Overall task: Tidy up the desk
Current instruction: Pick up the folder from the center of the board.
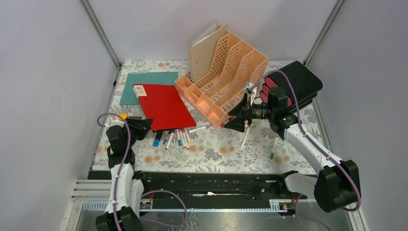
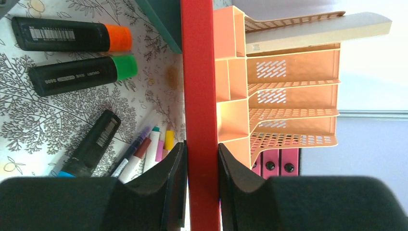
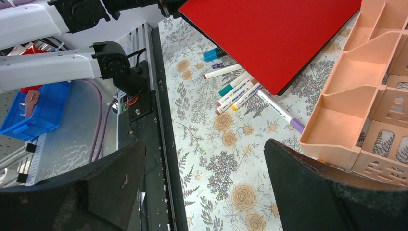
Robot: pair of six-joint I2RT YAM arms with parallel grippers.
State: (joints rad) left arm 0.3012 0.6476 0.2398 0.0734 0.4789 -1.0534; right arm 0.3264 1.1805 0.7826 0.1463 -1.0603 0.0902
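Desk (image 1: 226, 156): a flat rectangle filling the floor between grey walls, its near edge against the black rail (image 1: 216, 183) where both arms are bolted. Its cloth is whitish, printed with grey leaves and orange-brown flowers.

Along the left edge lie two black highlighters, capped orange (image 2: 72, 34) and green (image 2: 89, 144), close to the wall; a third, capped blue, lies farther right. Just beside them the left gripper (image 2: 201, 153) is clamped on the near edge of the red folder (image 1: 166, 106), one finger on each face. That folder overlaps a teal folder (image 1: 144, 82) behind it, and its near end covers the tips of a row of pens (image 1: 173, 138).

Right of the pens, the near centre of the cloth is bare all the way to the rail, the widest open stretch.

Behind it the peach rack (image 1: 226, 72) stands tilted, a beige folder (image 1: 204, 48) in its rear slot. The right gripper (image 3: 202, 163) hovers at the rack's near right corner, jaws wide apart and holding nothing. A black holder (image 1: 303, 82) of pink binders fills the far right corner, against the wall.
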